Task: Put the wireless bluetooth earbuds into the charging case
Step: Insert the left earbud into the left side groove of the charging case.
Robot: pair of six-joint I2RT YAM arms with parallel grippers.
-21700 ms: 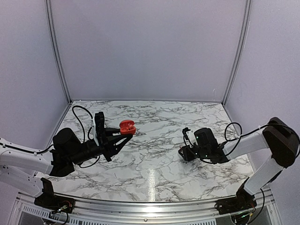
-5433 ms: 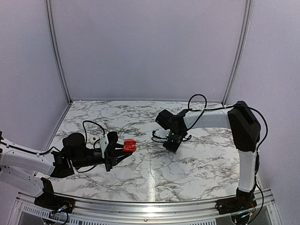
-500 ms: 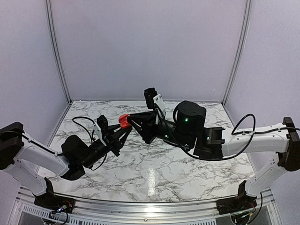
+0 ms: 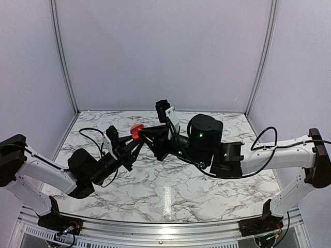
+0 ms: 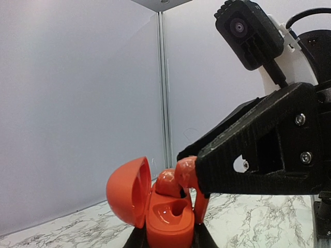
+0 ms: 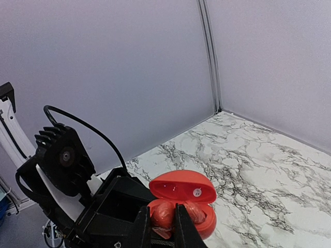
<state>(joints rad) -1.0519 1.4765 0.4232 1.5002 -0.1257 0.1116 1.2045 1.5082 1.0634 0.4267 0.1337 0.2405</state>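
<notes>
The red charging case (image 5: 166, 222) has its lid (image 5: 128, 190) swung open and is held above the table. My left gripper (image 5: 168, 241) is shut on its base. One red earbud (image 5: 168, 183) sits in the case. My right gripper (image 6: 162, 223) is shut on the other earbud (image 5: 187, 172), held at the case's right rim with its stem hanging beside the empty socket (image 5: 179, 207). In the right wrist view the held earbud (image 6: 163, 214) lies between the black fingers (image 6: 140, 227), under the lid (image 6: 183, 187). From above, the two grippers meet at the case (image 4: 136, 129), the left gripper (image 4: 135, 140) from the left and the right gripper (image 4: 141, 134) from the right.
The marble table (image 4: 170, 196) lies below both arms, with pale walls around it. The right arm's wrist camera (image 5: 249, 32) hangs close over the case. The left arm's wrist camera (image 6: 64, 155) and its cable (image 6: 83, 126) sit just left of the case.
Some five seconds ago my right gripper was low over the table's middle and the case lower. Now both meet in the air. In the last half second the right one shifted slightly left.
</notes>
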